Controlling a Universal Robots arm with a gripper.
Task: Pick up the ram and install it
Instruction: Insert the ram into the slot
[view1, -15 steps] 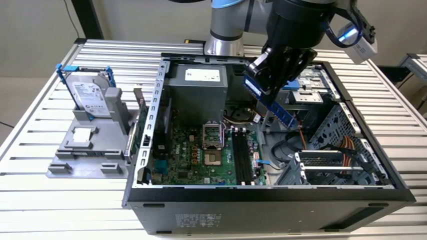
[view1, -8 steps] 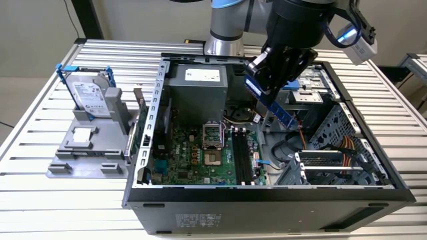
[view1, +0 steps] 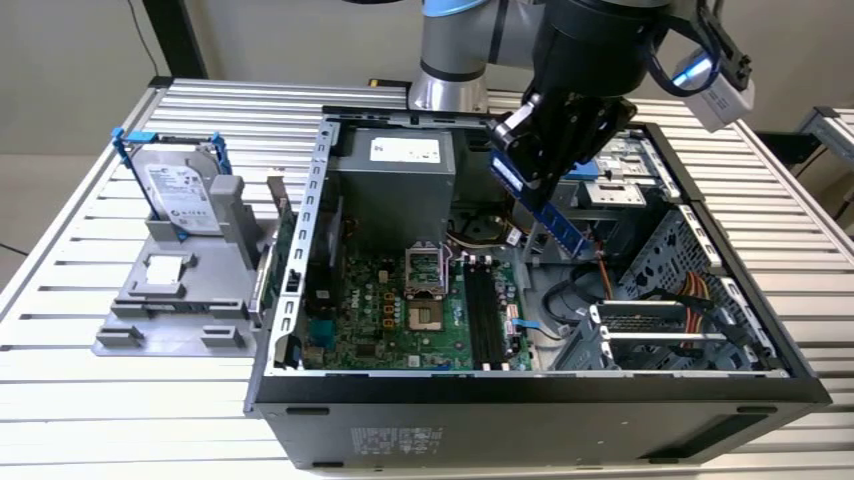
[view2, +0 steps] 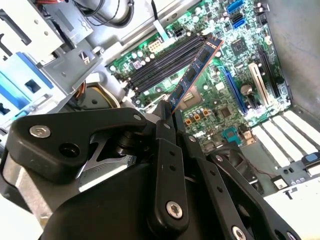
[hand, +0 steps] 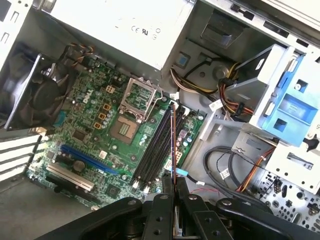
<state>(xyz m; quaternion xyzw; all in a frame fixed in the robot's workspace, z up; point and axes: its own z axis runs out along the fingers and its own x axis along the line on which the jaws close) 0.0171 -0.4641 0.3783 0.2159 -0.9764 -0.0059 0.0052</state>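
Jaws clamp the ram (view2: 192, 72) above the motherboard (view1: 387, 310), over its black slots (hand: 152, 150); cables (hand: 239, 107) beside.

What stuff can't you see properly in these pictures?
- The ram's held end: in the second wrist view the gripper covers it.
- The ram's flat sides: the first wrist view sees the ram edge-on, as a thin line.
- The arm's top: cut off by the exterior view's upper edge.
- The slots' end clips: too small in the exterior view to tell open from shut.
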